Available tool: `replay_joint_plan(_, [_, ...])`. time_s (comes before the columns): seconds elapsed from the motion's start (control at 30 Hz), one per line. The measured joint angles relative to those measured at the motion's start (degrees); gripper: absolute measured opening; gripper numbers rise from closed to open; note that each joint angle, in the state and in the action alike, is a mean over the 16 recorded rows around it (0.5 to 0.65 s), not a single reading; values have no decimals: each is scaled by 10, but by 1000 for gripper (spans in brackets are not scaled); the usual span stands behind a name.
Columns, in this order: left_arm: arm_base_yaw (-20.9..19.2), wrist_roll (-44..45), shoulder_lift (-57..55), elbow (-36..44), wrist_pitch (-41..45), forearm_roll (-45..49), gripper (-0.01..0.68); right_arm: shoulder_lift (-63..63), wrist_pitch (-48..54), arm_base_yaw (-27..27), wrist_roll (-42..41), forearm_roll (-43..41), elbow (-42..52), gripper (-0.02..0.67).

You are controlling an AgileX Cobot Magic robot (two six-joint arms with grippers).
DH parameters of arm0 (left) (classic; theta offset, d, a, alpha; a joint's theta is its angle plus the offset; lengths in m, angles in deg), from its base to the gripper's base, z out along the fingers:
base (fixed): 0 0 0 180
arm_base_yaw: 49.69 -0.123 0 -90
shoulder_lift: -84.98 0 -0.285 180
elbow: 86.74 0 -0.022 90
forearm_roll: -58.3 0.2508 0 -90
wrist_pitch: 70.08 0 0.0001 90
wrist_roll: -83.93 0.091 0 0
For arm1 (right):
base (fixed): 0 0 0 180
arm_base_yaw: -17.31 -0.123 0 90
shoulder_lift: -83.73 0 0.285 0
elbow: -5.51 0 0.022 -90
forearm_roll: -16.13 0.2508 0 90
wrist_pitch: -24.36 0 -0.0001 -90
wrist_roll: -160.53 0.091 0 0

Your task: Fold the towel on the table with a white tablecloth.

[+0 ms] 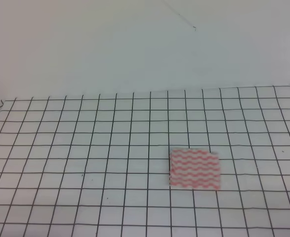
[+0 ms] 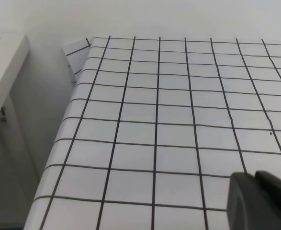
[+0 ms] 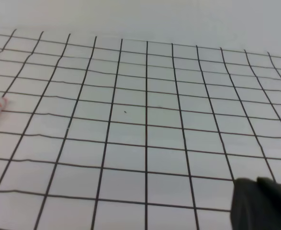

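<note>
Here towel flat on tablecloth, pink-white wavy stripes; both grippers' fingers: cannot tell.

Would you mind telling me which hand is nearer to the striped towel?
Right. The right wrist view catches the towel at its left edge; the left wrist view shows only tablecloth and the table's left edge.

- The counter is wide and flat, covered all over by a white tablecloth with thin black grid lines.
- A small towel with pink-red and white wavy stripes lies flat on the tablecloth, right of the middle.
</note>
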Motion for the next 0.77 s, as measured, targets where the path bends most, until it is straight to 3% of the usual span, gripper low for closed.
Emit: replay_joint_plan(0.77, [0,0,0,0,0,0,-1,0,0,-20,0,1,0,-1])
